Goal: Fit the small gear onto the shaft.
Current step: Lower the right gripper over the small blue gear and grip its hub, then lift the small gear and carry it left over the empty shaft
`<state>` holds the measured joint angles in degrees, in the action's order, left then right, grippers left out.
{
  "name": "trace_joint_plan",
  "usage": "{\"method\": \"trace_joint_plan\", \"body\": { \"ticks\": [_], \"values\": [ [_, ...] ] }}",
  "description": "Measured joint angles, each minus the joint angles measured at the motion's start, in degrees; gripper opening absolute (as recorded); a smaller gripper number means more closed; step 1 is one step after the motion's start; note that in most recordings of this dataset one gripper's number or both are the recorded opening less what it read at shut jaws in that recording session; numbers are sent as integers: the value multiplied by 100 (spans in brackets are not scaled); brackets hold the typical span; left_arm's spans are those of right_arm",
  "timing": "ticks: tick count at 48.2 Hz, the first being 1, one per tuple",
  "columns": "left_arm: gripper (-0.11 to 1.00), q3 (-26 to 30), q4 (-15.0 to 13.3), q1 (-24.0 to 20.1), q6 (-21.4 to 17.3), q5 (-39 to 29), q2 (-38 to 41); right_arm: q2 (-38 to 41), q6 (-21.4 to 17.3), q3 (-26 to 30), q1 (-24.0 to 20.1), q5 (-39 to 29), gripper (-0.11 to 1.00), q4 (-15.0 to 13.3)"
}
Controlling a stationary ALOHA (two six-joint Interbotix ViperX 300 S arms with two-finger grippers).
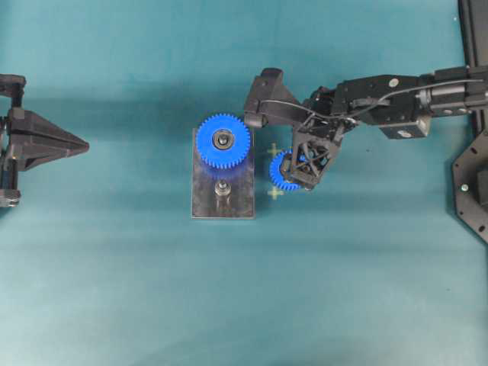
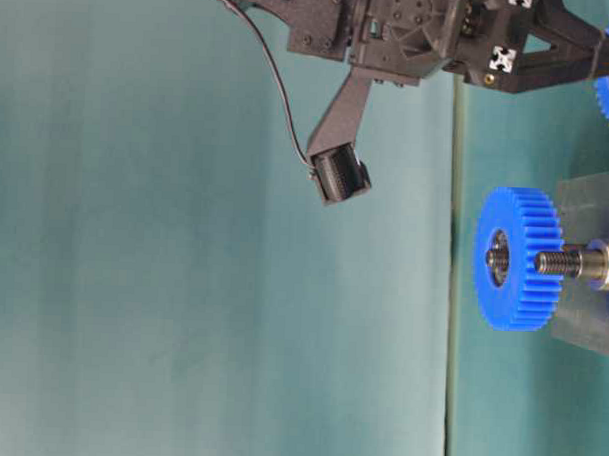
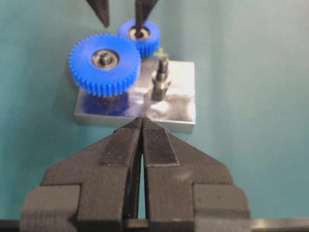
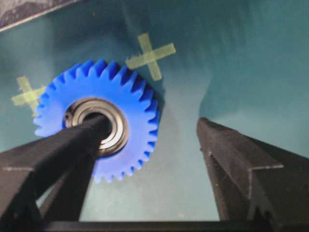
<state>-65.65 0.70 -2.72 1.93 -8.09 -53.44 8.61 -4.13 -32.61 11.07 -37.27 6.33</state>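
The task is at its start: the small gear (image 1: 285,171) lies flat on the table (image 1: 366,267), just beside the grey plate (image 1: 242,200), and the shaft (image 1: 223,187) stands bare. The right tool (image 4: 149,140) is spread wide over the gear, one finger at its hub, not yet gripping. The left tool (image 3: 141,130) sits closed, well apart.

The small gear (image 1: 285,171) lies on the table just right of the plate (image 1: 223,206).
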Motion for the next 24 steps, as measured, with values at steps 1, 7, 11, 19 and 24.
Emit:
{"method": "trace_joint_plan", "body": {
  "ticks": [1,7,11,19,24],
  "values": [
    [0,9,0,0,9,0,-9,18,0,0,0,9,86,0],
    [0,0,0,9,9,0,-9,53,0,26,0,-26,86,0],
    [0,0,0,9,9,0,-9,62,0,44,0,-62,84,0],
    [0,9,-9,0,0,0,-18,70,0,97,0,-193,53,9],
    [0,0,0,9,0,0,-9,62,-9,132,-44,-264,35,9]
  ]
}}
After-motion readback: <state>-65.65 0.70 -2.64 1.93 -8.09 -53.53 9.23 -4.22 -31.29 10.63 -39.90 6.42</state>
